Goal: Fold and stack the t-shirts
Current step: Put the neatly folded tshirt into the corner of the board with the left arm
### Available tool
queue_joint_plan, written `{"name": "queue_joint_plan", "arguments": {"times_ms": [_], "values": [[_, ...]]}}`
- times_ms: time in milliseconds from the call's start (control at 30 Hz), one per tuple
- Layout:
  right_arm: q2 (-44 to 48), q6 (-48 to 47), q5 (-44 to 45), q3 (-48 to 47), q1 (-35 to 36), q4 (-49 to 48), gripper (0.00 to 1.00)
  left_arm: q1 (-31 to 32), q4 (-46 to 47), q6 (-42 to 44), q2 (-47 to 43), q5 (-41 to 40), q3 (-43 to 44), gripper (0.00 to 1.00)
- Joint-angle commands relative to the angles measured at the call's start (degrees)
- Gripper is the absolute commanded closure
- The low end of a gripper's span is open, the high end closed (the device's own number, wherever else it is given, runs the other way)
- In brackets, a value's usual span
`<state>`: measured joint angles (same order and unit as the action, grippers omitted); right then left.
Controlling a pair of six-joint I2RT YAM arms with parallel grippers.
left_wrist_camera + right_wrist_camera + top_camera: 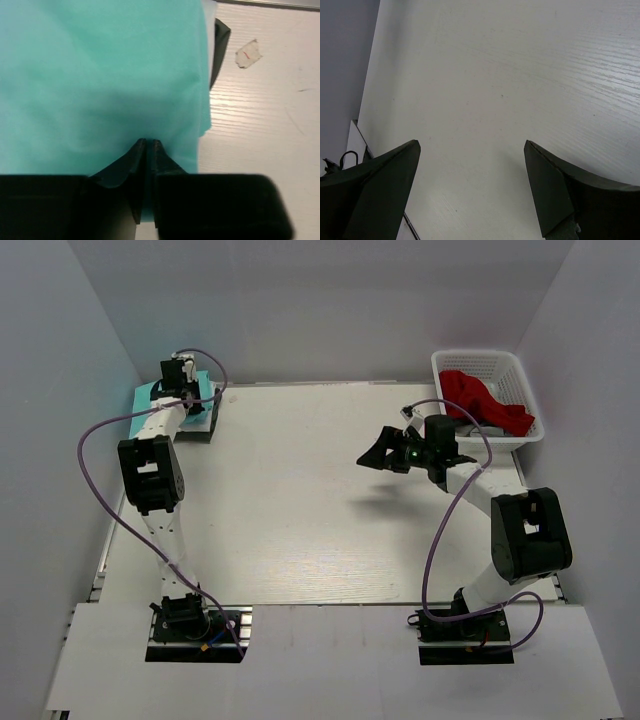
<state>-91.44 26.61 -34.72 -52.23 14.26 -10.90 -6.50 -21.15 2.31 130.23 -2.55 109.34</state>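
Right gripper (385, 453) hangs over the bare middle-right of the table (300, 530), jaws wide, holding nothing; its wrist view shows only tabletop between the fingers.

Left gripper (149, 145) is out at the far-left corner, jaws closed together, tips down on the teal shirt (100, 75). Cannot tell if any cloth is pinched between them. The teal shirt lies flat on top of the stack. A dark grey shirt (220, 42) edge peeks out under its right side.

Farthest right, the white basket (455, 362) holds the crumpled red shirt (480, 398), long axis running from far-left to near-right.

Likely next is fetching the red shirt. It lies behind and to the right of the right gripper, near it, so the right arm is the nearer one. The left arm is well apart, across the table.
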Motion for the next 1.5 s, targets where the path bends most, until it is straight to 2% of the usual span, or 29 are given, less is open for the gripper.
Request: {"name": "queue_joint_plan", "arguments": {"times_ms": [0,300,600,800,900,933,1000,1033,1100,1133,1300,1467], "values": [[2.40,-1.47,-0.70,0.72,-0.37,-1.68,0.10,0.35,-1.53,-3.18,-3.50,6.24,-0.35,0.82],[2.49,-2.00,-0.35,1.43,-0.38,-1.94,0.10,0.35,-3.37,-5.11,2.83,5.71,-0.88,0.86],[2.67,-1.39,-0.96,1.87,-0.29,-2.90,0.10,0.88,-1.97,-6.96,6.43,9.84,-4.05,0.91],[3.11,-1.39,-1.75,2.31,-0.37,-2.90,0.10,0.88,-4.16,-8.11,8.28,12.13,0.60,0.91],[4.07,-1.39,-2.02,2.66,-0.20,-3.43,0.10,0.88,-5.48,-8.11,4.79,11.51,2.45,0.80],[4.16,-1.30,-2.37,2.74,-0.11,-3.87,0.10,0.88,-5.48,-8.11,3.46,10.99,2.46,0.66],[4.78,-1.21,-2.81,2.83,-0.11,-3.96,0.10,0.88,-6.01,-7.58,-1.00,10.98,3.68,0.50],[4.78,-1.12,-3.24,2.66,-0.20,-4.04,0.10,0.88,-6.53,-7.58,-2.60,10.11,3.69,0.28],[5.39,-1.12,-3.51,2.74,-0.11,-4.39,0.10,0.88,-7.15,-7.58,-5.77,9.32,4.39,0.15],[5.92,-1.21,-4.03,2.83,-0.11,-4.31,0.10,0.88,-7.15,-7.58,-8.83,9.31,4.39,0.01],[8.55,-0.60,-4.65,4.06,0.06,-5.63,0.10,2.72,-8.38,-12.75,-18.59,6.96,0.37,0.00],[15.31,1.42,-3.86,12.13,-0.29,-8.52,0.10,9.74,4.87,-20.92,-34.23,7.90,-25.10,0.00]]}}
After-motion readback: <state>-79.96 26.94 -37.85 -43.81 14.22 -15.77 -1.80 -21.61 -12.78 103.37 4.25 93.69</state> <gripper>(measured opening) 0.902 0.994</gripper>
